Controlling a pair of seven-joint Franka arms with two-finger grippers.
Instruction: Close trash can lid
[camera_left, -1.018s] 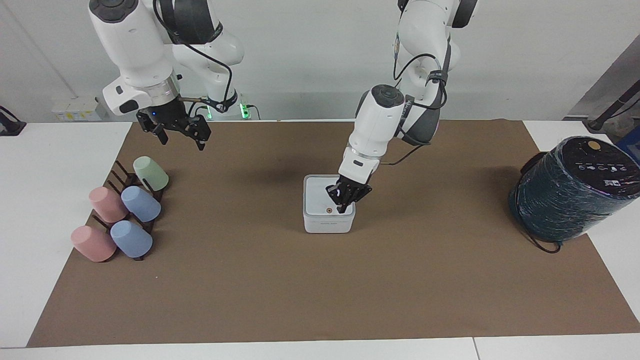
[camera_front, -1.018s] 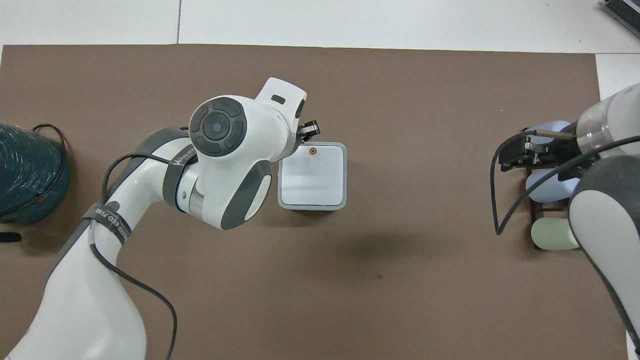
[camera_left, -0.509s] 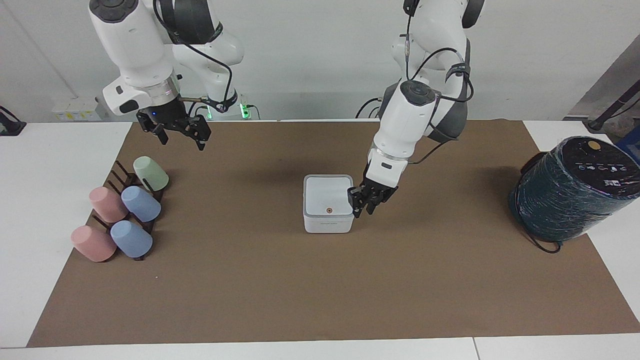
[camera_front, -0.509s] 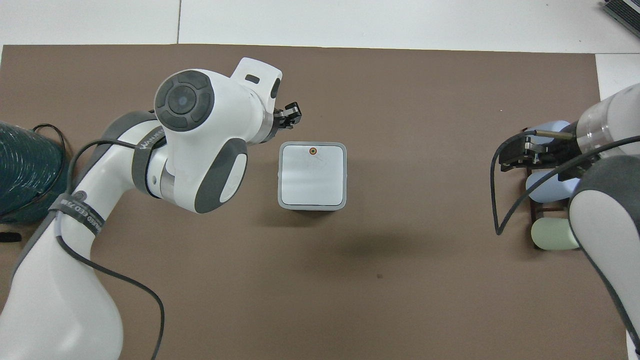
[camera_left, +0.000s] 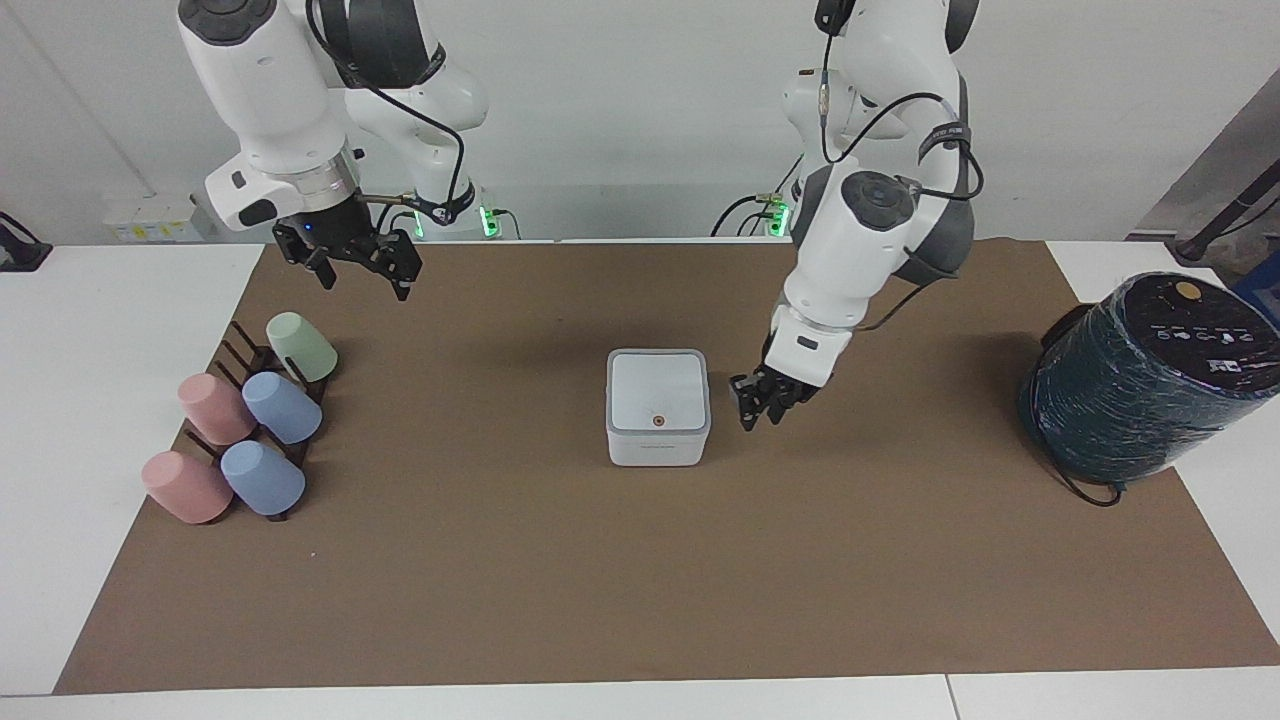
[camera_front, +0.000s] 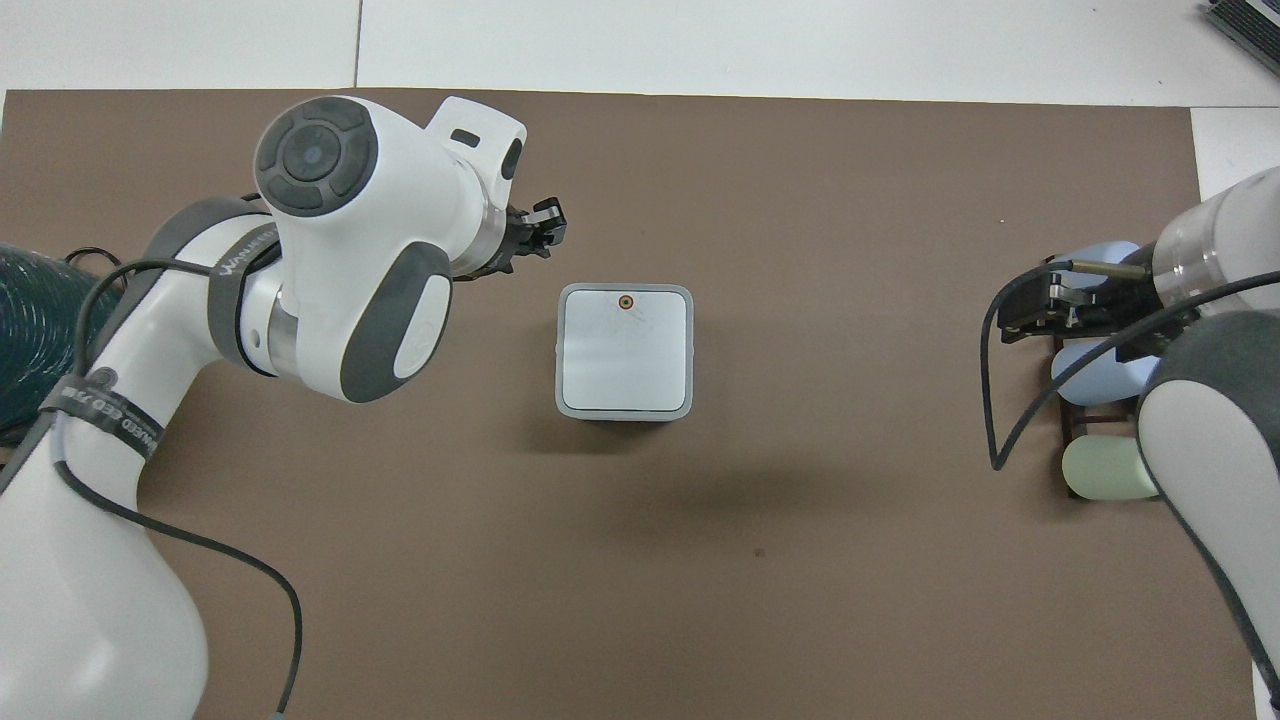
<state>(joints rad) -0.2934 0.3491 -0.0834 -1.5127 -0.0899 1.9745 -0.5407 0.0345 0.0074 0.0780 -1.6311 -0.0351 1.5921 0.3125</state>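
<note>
One bin (camera_left: 658, 420); five cups (camera_left: 270, 420)

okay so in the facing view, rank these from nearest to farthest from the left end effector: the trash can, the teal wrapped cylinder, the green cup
From the left end effector:
1. The trash can, right beside it, mid-table.
2. The teal wrapped cylinder, at the left arm's end of the table.
3. The green cup, on the rack at the right arm's end.

white trash can (camera_left: 658, 440), lid (camera_left: 657, 389) shut flat

Five pastel cups (camera_left: 245, 430) lie on a dark rack (camera_left: 236, 345); a teal wrapped cylinder (camera_left: 1140, 380) stands apart.
</note>
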